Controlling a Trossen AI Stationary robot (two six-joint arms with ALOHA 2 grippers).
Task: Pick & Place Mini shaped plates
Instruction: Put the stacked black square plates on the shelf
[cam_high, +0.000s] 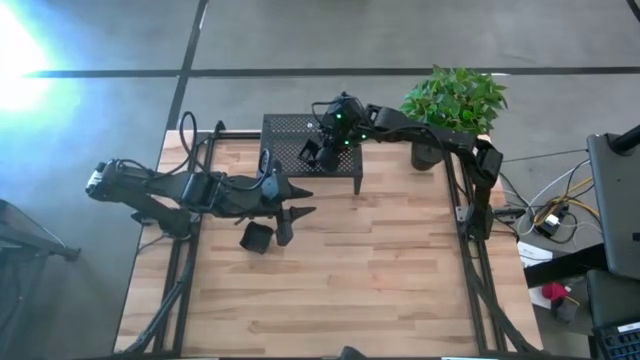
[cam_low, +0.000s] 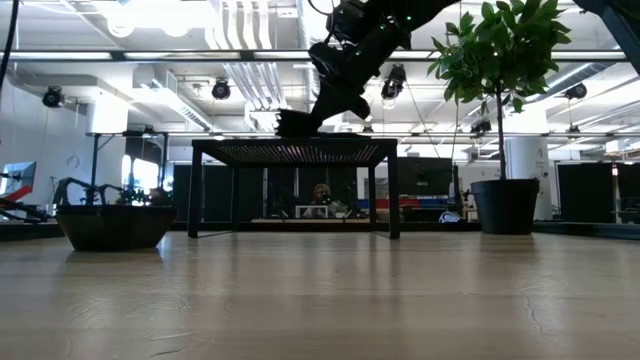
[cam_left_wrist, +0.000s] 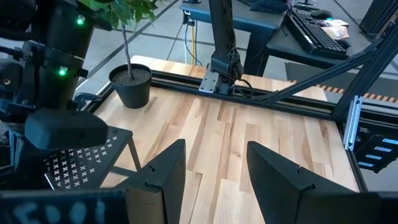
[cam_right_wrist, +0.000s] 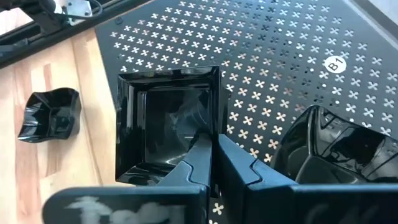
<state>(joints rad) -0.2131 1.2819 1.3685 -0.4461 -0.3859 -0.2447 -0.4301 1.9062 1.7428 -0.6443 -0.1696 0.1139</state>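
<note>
The right gripper (cam_right_wrist: 214, 163) has its fingers (cam_right_wrist: 196, 155) pressed together on the near rim of a square mini plate (cam_right_wrist: 168, 121), pinching that thin wall between them. This dish is glossy black, with steep sides and a flat floor that mirrors the light. It sits level, open side up, on the black perforated stand (cam_right_wrist: 280, 68), at the stand's near left part, its edges turned well askew to the stand's edges; being square, it has no clear long axis. Just to the right of the fingers, a second glossy black dish (cam_right_wrist: 339, 152) with a rounded, wavy rim also rests on the stand. In the low view the right gripper (cam_low: 300, 122) comes down from above onto the stand top (cam_low: 295, 150).

On the wooden desk (cam_high: 380, 270), in front of the stand's near edge, by its left end, lies a third small black dish (cam_right_wrist: 51, 115), square-ish with crumpled-looking sides. In the high view this dish (cam_high: 256, 237) is just beside the left gripper (cam_high: 300, 200), which hovers over the desk's left part with its fingers (cam_left_wrist: 163, 177) apart and nothing between them, pointing right.

A potted green plant (cam_high: 455, 100) stands at the far right corner of the desk, beside the stand.
</note>
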